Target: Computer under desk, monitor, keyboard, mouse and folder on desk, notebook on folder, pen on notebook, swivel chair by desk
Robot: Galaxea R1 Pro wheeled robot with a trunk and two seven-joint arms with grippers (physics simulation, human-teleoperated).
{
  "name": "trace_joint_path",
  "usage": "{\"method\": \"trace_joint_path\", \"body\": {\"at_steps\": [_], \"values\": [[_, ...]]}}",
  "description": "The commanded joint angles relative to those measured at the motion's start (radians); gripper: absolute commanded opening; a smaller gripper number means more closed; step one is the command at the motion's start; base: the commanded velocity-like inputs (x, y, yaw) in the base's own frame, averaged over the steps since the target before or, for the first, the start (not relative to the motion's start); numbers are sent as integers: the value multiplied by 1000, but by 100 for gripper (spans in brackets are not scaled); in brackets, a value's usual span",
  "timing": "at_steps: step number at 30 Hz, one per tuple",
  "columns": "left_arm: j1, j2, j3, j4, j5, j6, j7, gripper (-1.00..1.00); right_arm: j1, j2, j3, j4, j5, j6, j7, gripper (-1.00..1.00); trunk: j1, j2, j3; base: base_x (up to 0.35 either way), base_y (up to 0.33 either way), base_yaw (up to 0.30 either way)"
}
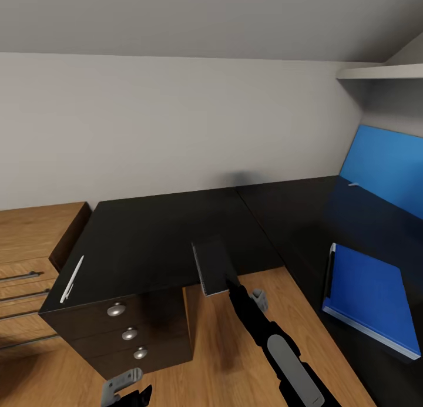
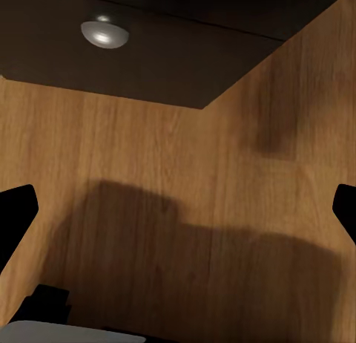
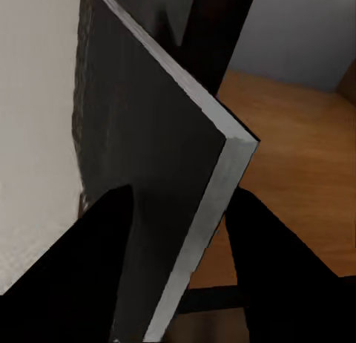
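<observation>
My right gripper [image 1: 230,288] is shut on the thin dark grey notebook [image 1: 210,265], holding it on edge just in front of the black desk [image 1: 158,231]. In the right wrist view both fingers [image 3: 96,276] clamp the notebook [image 3: 156,157] by its lower part. The bright blue folder [image 1: 371,296] lies flat on the right wing of the desk. A thin pale pen [image 1: 71,279] rests near the desk's left edge, above the drawer unit [image 1: 126,330]. My left gripper [image 2: 178,209] is open, low over the wooden floor beside the drawers, and its grey part [image 1: 121,383] shows at the bottom of the head view.
A light wooden chest [image 1: 29,242] with bar handles stands left of the desk. A white shelf [image 1: 382,72] hangs at the upper right, with a blue patch [image 1: 388,163] below it. Wooden floor [image 1: 235,348] lies between the two desk wings.
</observation>
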Motion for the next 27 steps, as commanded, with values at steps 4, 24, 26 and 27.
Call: {"method": "trace_joint_path", "body": {"at_steps": [4,24,26,27], "values": [[0,0,0,-2,11,3,9,100,0,-1,-1,-1,-5,2,-5,-100,0,0,-1,0,0,0],[0,0,-1,4,11,1,12,100,1,-4,-2,-13,2,-2,-4,-100,-73,133,59,-68,0,0],[0,0,0,5,10,1,12,100,2,-5,-3,-25,2,-3,-4,-100,-80,147,65,-327,0,0],[0,0,0,6,10,1,12,100,2,-6,-3,-36,3,-3,-4,-100,-84,154,68,-335,0,0]]}}
